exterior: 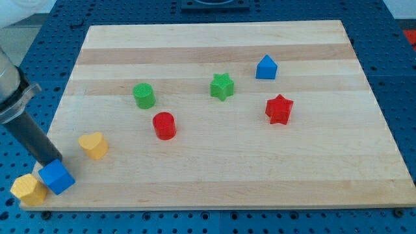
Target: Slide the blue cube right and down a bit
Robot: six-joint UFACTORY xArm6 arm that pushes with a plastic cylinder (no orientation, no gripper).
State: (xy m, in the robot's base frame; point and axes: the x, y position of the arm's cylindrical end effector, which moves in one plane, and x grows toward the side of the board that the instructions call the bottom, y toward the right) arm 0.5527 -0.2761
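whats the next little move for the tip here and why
Probably a short push toward the view's right and slightly down. My tip sits right at the blue cube's upper left edge, so it is already behind it. The yellow block touches the cube's left, out of that path.

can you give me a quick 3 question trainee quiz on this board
1. True or false: my tip is right at the blue cube's upper edge.
2. Which block touches the blue cube on the view's left? A) yellow heart B) yellow block C) red cylinder
3. Fill in: the star nearest the blue house-shaped block is the ____ star.

Key: 1 true; 2 B; 3 green, though the red star is nearly as close.
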